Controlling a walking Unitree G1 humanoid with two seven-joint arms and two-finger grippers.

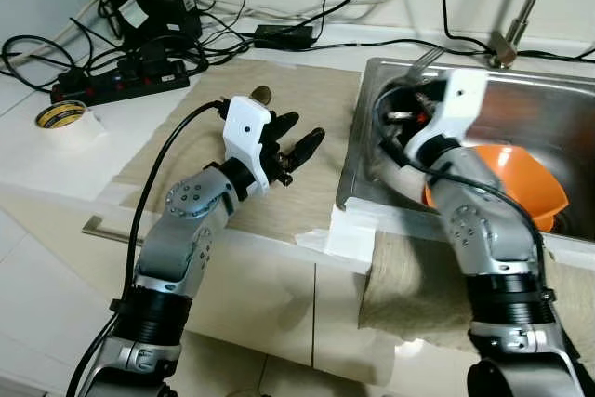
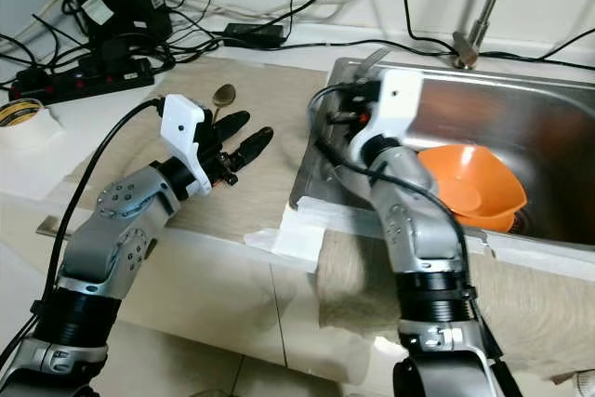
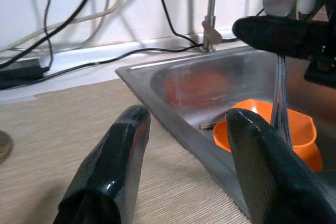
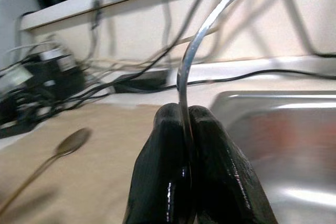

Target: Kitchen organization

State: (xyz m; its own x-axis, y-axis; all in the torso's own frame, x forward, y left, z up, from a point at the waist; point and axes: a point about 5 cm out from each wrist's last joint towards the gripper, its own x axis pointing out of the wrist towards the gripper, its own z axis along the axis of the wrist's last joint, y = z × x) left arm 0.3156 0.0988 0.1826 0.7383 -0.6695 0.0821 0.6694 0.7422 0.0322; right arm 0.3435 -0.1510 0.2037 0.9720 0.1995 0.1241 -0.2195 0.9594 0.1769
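Pinching a metal fork by its handle, the right gripper hangs over the far left corner of the steel sink, fingers pressed together on it. The fork's long axis runs up and away toward the back wall; its tines are cut off in the right wrist view. An orange bowl sits in the sink. The left gripper hovers over the beige mat, fingers spread and holding nothing. A spoon lies on the mat, partly hidden behind that wrist. No readable writing anywhere.
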